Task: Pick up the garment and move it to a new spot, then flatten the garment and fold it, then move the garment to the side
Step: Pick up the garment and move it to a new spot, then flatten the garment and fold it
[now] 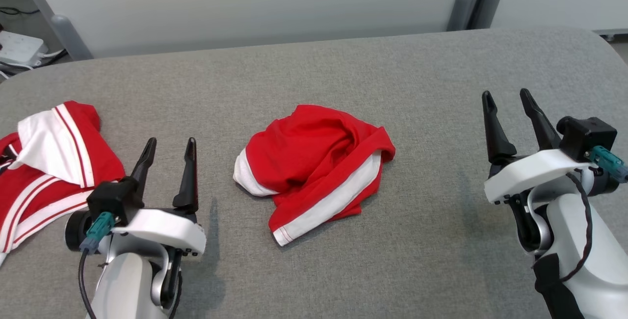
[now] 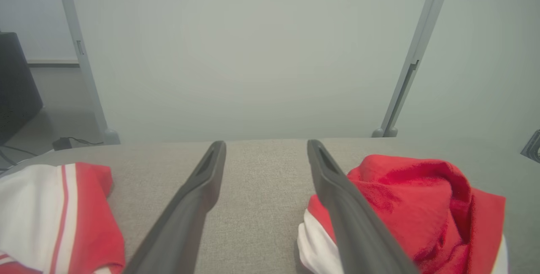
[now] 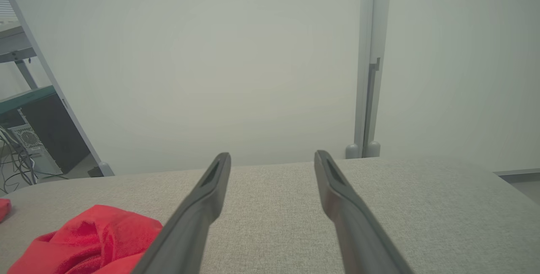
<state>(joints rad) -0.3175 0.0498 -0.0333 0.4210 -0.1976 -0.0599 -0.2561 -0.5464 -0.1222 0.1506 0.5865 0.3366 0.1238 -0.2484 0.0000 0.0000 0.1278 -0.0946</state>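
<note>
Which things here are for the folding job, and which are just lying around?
For the job: probably the crumpled red garment in the middle; left end effector; right end effector; grey fabric table.
Lying about: striped red-and-white garment at the left; white power strip behind the table.

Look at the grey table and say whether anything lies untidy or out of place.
Yes. The red garment in the middle of the table lies bunched in a heap, not flat. A second red and white garment lies rumpled at the table's left edge. Nothing looks spilled or damaged.
</note>
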